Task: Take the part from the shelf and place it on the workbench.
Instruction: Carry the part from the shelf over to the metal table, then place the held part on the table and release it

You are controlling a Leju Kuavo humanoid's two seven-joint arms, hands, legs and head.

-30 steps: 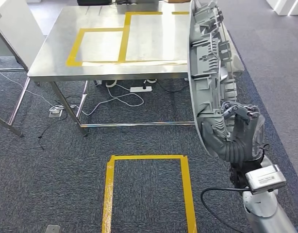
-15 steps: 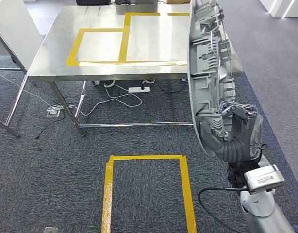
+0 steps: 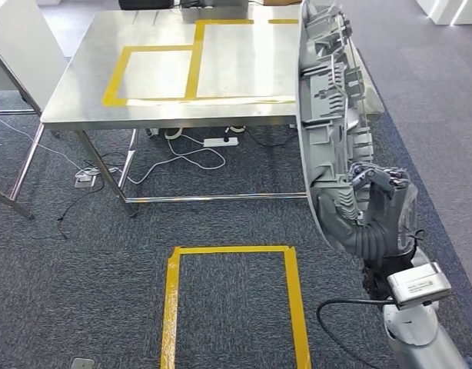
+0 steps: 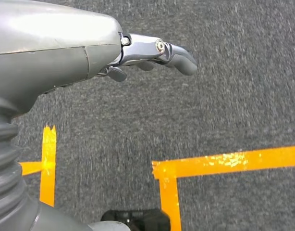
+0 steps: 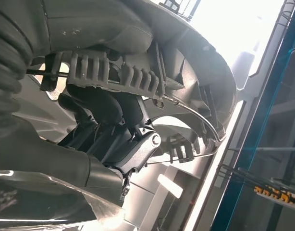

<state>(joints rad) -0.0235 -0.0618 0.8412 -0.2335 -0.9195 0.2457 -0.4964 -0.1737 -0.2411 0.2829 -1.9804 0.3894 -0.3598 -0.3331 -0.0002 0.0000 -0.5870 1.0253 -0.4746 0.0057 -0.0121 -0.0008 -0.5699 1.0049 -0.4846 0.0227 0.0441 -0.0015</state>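
A large grey moulded plastic part (image 3: pixel 329 108) with ribs and clips stands upright at the right of the head view, and my right hand (image 3: pixel 380 207) grips its lower end. Up close in the right wrist view, dark fingers (image 5: pixel 113 139) curl into the part's ribbed inside (image 5: pixel 139 72). The steel workbench (image 3: pixel 77 84), marked with yellow tape rectangles, stands ahead across the carpet, with the part's top overlapping its right end in the picture. My left hand (image 4: pixel 102 43) hangs over the carpet with its fingers stretched out and nothing in it.
A yellow tape rectangle (image 3: pixel 234 250) marks the grey carpet in front of me. Cables and a power strip (image 3: pixel 222 141) lie under the workbench. The leg of another table (image 3: pixel 21 165) stands at the far left. Carpet stretches between me and the bench.
The whole picture has shifted slightly, so the camera has moved a little. My right hand keeps its hold on the part, which stays upright.
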